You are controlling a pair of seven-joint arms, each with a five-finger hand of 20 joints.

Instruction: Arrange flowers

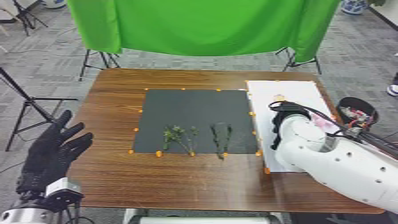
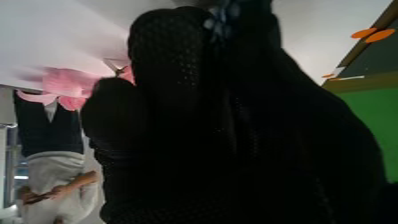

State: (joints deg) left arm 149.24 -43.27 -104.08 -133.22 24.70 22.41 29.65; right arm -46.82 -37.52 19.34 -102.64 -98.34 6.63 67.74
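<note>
In the head view my left hand (image 1: 43,157) is held off the table's left side, open with fingers straight. My right hand (image 1: 286,117) is low over the white sheet (image 1: 271,90), beside pink flowers (image 1: 322,120); its grip is hidden. A small pink and yellow bloom (image 1: 280,97) lies just beyond it. On the dark mat (image 1: 195,105) lie leafy green sprigs (image 1: 176,135) and darker green stems (image 1: 221,137). In the right wrist view pink petals (image 2: 67,85) show beside my right hand (image 2: 204,120), over the white surface.
A black bin (image 1: 358,111) with mixed contents stands off the table's right edge. Orange markers (image 1: 160,154) line the mat and sheet. A green cloth (image 1: 204,25) hangs behind the brown table (image 1: 178,182); a tripod (image 1: 31,102) stands at the left.
</note>
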